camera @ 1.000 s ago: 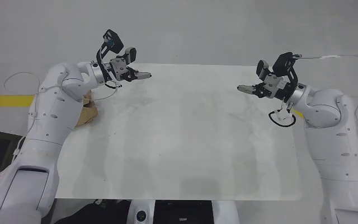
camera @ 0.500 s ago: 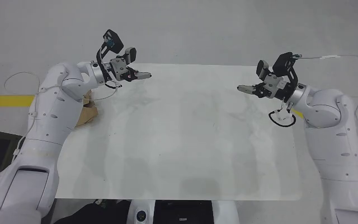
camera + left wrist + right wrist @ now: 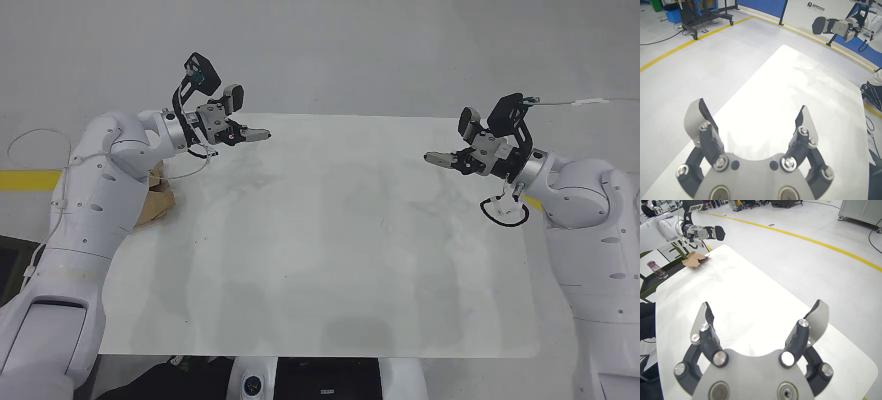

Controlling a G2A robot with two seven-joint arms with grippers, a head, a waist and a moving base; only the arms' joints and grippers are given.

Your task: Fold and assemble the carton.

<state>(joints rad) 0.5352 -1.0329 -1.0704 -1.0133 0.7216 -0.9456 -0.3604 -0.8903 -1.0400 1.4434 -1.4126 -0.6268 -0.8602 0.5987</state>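
A brown cardboard carton, partly folded with loose flaps, lies at the table's left edge, half hidden under the left arm; the right wrist view shows the carton on the far corner. My left gripper hovers over the far left of the white table, open and holding nothing. My right gripper hangs above the far right side, open and holding nothing. Both point inward toward each other, well away from the carton.
A pink-capped water bottle stands on a dark shelf beside the table's left end. Yellow floor lines run beyond the table. A person's dark-trousered leg shows off the table's near right side.
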